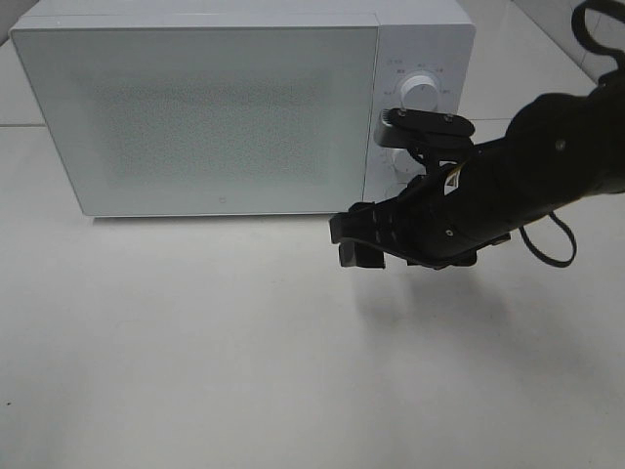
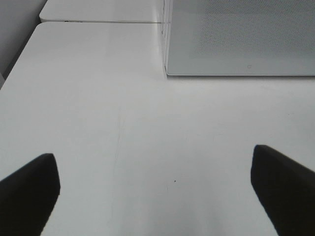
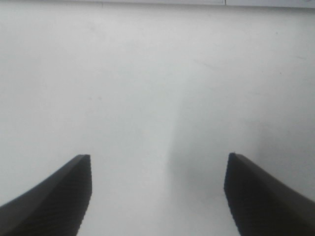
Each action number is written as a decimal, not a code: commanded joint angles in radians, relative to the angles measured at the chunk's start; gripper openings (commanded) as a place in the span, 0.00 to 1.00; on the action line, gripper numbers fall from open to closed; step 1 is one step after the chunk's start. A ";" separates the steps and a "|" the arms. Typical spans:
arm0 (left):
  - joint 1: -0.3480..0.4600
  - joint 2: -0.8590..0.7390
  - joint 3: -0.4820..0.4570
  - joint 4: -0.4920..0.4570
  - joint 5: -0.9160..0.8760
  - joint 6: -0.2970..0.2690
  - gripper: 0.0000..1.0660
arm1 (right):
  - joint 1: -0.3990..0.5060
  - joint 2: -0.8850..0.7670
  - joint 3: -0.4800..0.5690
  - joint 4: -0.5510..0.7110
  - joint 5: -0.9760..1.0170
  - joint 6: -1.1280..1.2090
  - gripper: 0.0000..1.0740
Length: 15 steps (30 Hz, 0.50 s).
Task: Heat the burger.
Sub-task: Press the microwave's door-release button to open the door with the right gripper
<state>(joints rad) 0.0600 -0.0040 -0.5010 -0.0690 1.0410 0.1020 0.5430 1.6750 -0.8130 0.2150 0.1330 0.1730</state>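
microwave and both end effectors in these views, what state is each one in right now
microwave door: shut, frosted front, inside not visible
upper knob: setting too small to read
right end effector: open, empty, over the table in front of the microwave's control side
left end effector: open, empty, above bare table, facing the microwave
burger: not in view

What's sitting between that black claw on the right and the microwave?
Nothing. Only bare white table lies between the open right gripper and the microwave. The right wrist view shows it best, and the high view agrees.
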 commanded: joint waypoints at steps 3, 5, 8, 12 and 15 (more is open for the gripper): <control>0.002 -0.021 0.003 -0.010 -0.003 -0.004 0.92 | -0.003 -0.032 -0.092 -0.132 0.298 -0.059 0.69; 0.002 -0.021 0.003 -0.010 -0.003 -0.004 0.92 | -0.003 -0.082 -0.113 -0.189 0.407 -0.059 0.69; 0.002 -0.021 0.003 -0.010 -0.003 -0.004 0.92 | -0.003 -0.172 -0.113 -0.215 0.496 -0.059 0.69; 0.002 -0.021 0.003 -0.010 -0.003 -0.004 0.92 | -0.003 -0.253 -0.113 -0.209 0.577 -0.059 0.69; 0.002 -0.021 0.003 -0.010 -0.003 -0.004 0.92 | -0.003 -0.330 -0.113 -0.215 0.658 -0.059 0.69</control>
<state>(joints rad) 0.0600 -0.0040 -0.5010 -0.0690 1.0410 0.1020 0.5400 1.3610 -0.9180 0.0070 0.7590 0.1280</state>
